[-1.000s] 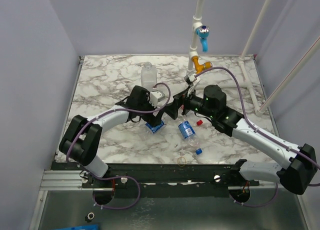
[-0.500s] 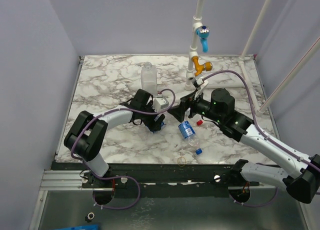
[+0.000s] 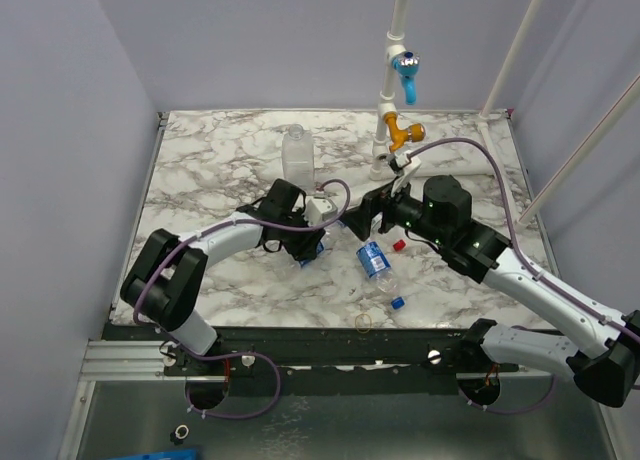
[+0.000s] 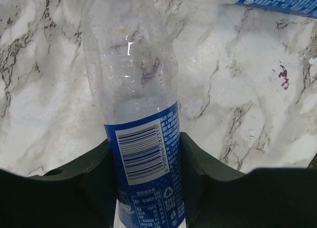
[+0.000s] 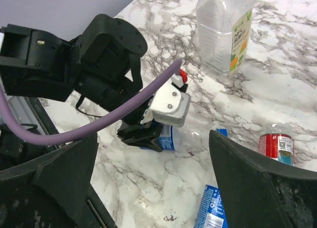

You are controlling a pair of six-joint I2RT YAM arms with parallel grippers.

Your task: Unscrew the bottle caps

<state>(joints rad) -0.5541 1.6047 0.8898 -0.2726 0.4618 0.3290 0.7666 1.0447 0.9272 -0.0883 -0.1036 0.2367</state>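
Note:
A clear bottle with a blue label (image 4: 143, 139) lies on the marble, and my left gripper (image 4: 146, 148) is shut on it, both fingers pressed against the label. From above, that gripper (image 3: 305, 245) covers most of the bottle, whose cap end shows between the two grippers. My right gripper (image 3: 362, 220) hangs open just to its right, with nothing between its fingers (image 5: 257, 178). A second blue-labelled bottle (image 3: 375, 261) lies near the middle. A red-labelled bottle (image 5: 276, 146) is at the right. A loose red cap (image 3: 398, 245) and a loose blue cap (image 3: 397, 302) rest on the table.
A wider clear bottle (image 3: 296, 152) stands upright at the back. A white pipe with a blue valve (image 3: 403, 70) rises at the back right. A yellowish rubber-band ring (image 3: 363, 322) lies near the table's front edge (image 3: 300, 330).
My left gripper has closed onto the blue-labelled bottle. My right gripper has drawn back a little to the right, away from it.

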